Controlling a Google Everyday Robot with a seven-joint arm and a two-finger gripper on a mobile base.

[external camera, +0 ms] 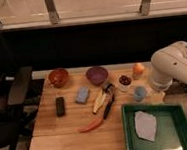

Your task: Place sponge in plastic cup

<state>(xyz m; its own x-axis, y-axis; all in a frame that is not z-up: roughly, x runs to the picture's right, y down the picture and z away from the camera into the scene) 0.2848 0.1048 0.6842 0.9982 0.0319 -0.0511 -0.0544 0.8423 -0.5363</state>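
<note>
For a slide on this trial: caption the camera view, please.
Sponge lies on the table, plastic cup apart to its right by the green tray; gripper hangs just right of the cup.

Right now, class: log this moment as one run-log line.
sponge: on table | plastic cup: apart, right of it | gripper: just right of cup, arm at table's right edge
</note>
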